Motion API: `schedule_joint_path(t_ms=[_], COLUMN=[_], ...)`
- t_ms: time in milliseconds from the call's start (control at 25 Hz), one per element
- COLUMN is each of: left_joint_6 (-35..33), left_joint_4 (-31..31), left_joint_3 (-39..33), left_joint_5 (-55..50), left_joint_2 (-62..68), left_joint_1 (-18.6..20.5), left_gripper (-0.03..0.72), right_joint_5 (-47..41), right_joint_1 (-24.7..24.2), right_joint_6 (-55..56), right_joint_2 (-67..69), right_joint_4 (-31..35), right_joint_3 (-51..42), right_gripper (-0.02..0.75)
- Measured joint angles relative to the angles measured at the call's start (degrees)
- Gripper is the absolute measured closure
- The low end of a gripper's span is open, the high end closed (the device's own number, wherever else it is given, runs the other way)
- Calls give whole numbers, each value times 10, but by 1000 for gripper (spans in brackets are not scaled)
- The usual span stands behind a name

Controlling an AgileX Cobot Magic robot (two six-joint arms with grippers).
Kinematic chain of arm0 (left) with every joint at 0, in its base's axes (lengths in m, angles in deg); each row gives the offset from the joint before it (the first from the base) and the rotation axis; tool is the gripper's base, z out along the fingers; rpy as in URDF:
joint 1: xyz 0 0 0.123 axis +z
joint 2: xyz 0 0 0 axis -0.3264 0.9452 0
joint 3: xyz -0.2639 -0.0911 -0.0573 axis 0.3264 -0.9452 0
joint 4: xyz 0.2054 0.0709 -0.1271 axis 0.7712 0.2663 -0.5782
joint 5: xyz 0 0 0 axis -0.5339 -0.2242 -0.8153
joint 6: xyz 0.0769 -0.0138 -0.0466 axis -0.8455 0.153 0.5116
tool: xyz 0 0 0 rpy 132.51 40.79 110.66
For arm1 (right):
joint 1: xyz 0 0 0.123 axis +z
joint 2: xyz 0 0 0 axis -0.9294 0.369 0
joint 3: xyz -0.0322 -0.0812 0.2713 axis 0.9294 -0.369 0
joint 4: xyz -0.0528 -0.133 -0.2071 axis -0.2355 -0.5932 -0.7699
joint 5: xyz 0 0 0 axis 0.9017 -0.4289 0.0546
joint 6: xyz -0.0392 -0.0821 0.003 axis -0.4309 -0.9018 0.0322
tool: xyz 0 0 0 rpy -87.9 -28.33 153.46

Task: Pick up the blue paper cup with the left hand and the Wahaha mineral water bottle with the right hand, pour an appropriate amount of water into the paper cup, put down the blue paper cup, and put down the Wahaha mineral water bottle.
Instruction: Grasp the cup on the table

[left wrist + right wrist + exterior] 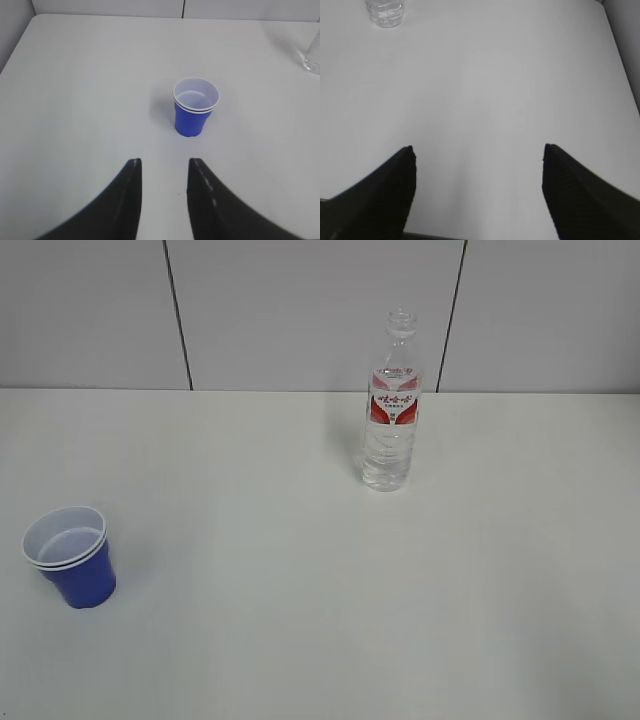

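The blue paper cup [72, 555] stands upright at the table's front left, white inside, with a doubled white rim. In the left wrist view the cup [195, 106] sits ahead of my left gripper [164, 162], whose black fingers stand open with bare table between them, well short of the cup. The Wahaha mineral water bottle [392, 405] stands upright and capless toward the back, right of centre. Only its clear base [384, 12] shows at the top left of the right wrist view, far from my right gripper [478, 148], which is wide open and empty. Neither arm appears in the exterior view.
The white table [300, 600] runs back to a grey panelled wall [300, 310]. The table's right edge [620, 55] shows in the right wrist view, and its left edge [17, 45] in the left wrist view. The bottle's base [314, 57] peeks in at the far right there.
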Motion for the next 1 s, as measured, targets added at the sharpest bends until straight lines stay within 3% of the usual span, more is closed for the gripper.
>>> schedule_joint_path(t_ms=[1000], left_joint_6=[0], left_joint_4=[0], left_joint_3=[0], left_joint_5=[0], left_joint_2=[0], left_joint_1=[0], left_gripper=[449], right_joint_5=[0], right_joint_1=[0], right_joint_6=[0], right_joint_2=[0], right_joint_4=[0], right_joint_3=[0], right_gripper=[150])
